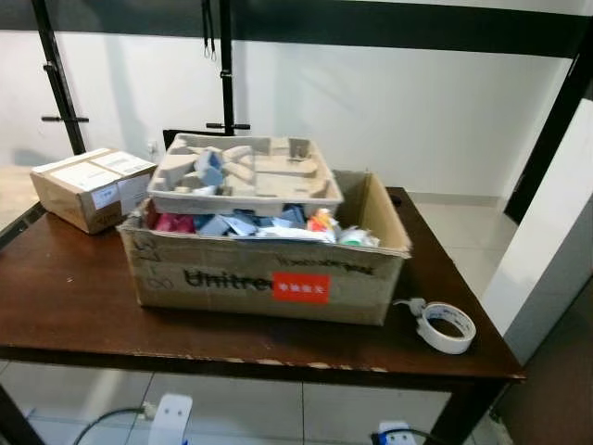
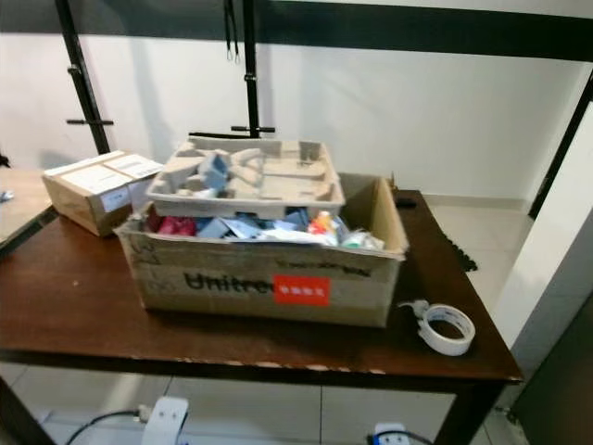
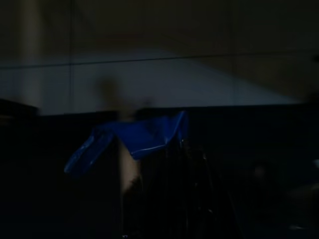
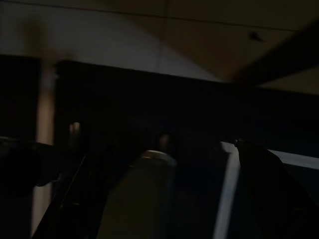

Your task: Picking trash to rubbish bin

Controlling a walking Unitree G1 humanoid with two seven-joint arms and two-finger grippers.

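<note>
Looking down from the head views, we list a dark wooden worktop [image 1: 74, 297] carrying an open cardboard box [image 1: 264, 273], printed in black with a red label on its front. The box serves as our landmark. Inside it lies mixed trash [image 1: 255, 222] in red, blue and white scraps, and a grey moulded pulp tray [image 1: 246, 176] rests across its top, toward the far left corner. Left of the box, just beside it, stands a smaller sealed carton [image 1: 93, 187]. Right of the box, near the worktop's front corner, lies a roll of white tape [image 1: 447, 326].

In the dark left wrist view we see the left end effector [image 3: 164, 149] gripping a blue scrap [image 3: 132, 139]. The right wrist view is too dark for us to tell the right end effector's state.
</note>
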